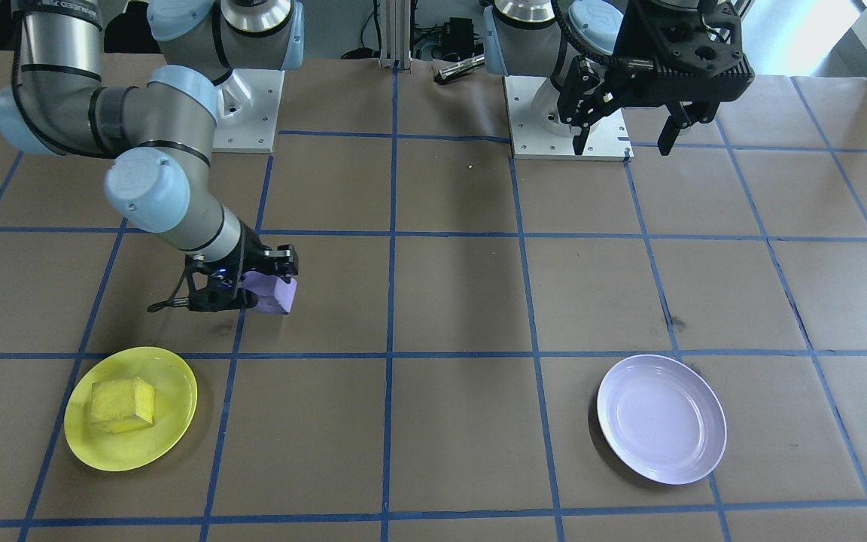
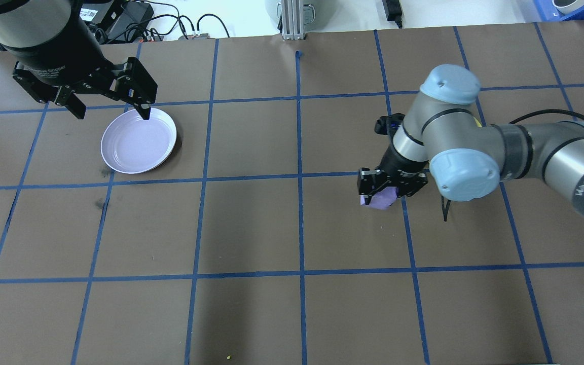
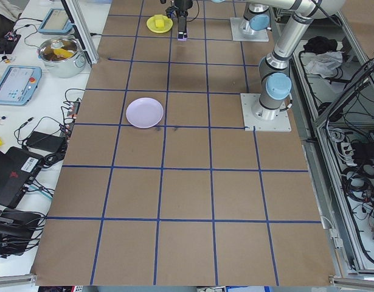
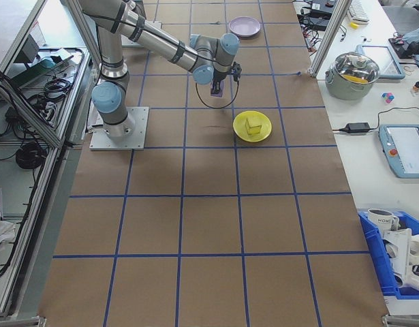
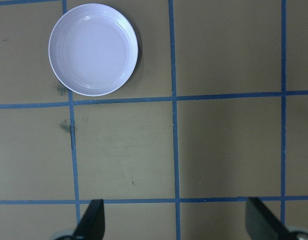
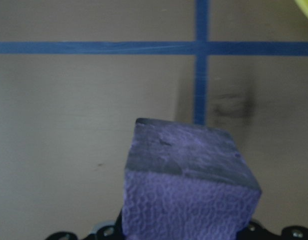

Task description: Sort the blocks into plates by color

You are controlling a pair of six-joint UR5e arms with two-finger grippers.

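The purple block [image 1: 278,294] [image 2: 381,201] is held in my right gripper [image 1: 254,289] [image 2: 387,189], which is shut on it. In the right wrist view the purple block [image 6: 189,200] fills the lower middle, and its shadow lies apart from it on the paper. The yellow block [image 1: 123,404] [image 4: 253,124] rests in the yellow plate [image 1: 162,444] [image 4: 264,133], close to the right gripper. The lavender plate [image 1: 661,418] [image 2: 138,140] [image 5: 93,49] holds nothing. My left gripper [image 1: 622,143] [image 2: 112,114] [image 5: 176,222] hangs open high above the table, near the lavender plate.
Brown paper with a blue tape grid covers the table. White base plates [image 1: 565,120] [image 1: 249,109] stand at the robot's side. A dark smudge [image 1: 676,324] marks the paper by the lavender plate. Pots and tablets sit on side benches [image 4: 359,71].
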